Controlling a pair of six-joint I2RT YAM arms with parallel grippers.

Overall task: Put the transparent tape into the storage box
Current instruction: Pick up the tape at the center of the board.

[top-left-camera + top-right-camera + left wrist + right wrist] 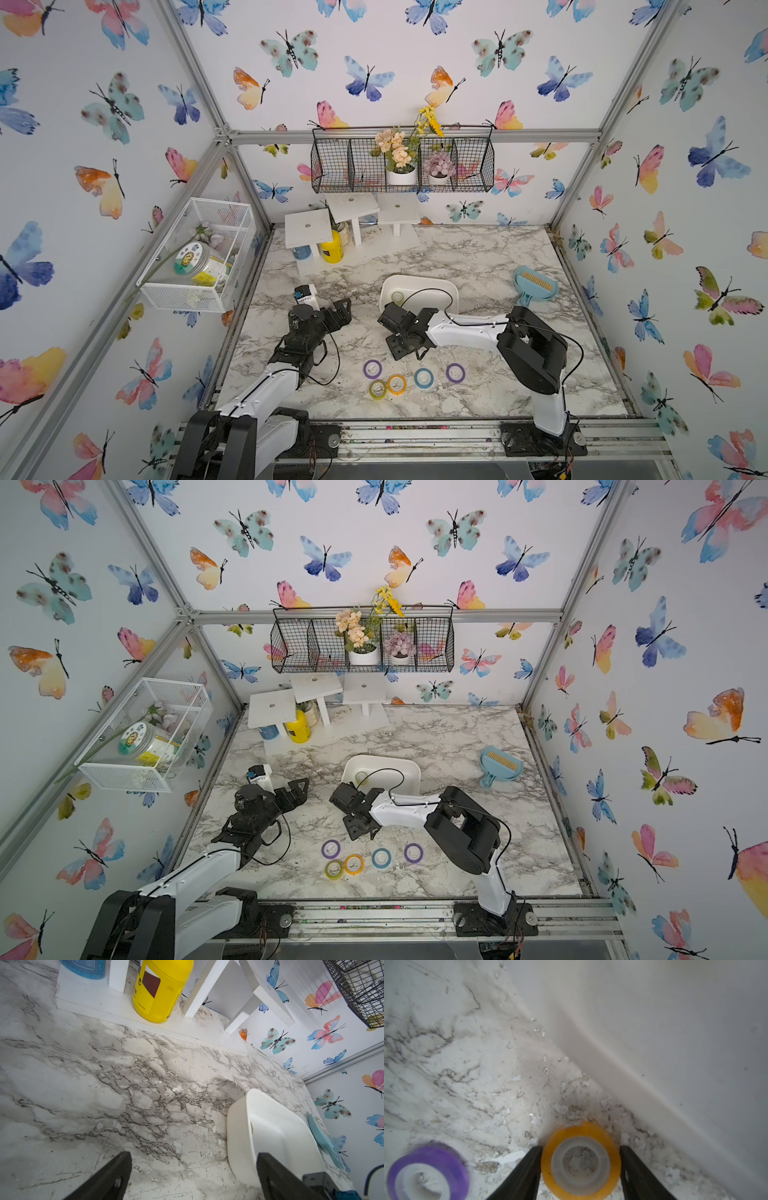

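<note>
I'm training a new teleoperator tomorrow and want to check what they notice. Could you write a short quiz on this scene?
1. True or false: the storage box already holds a tape roll.
2. In the right wrist view, which roll sits between the fingers of the right gripper? A purple, B orange, C blue.
3. How many tape rolls lie on the marble table outside the box?

Key:
1. True: a pale roll lies inside.
2. B: the orange roll.
3. Five: a purple roll, a second purple roll, a yellow-green roll, a blue roll and the orange roll.
</note>
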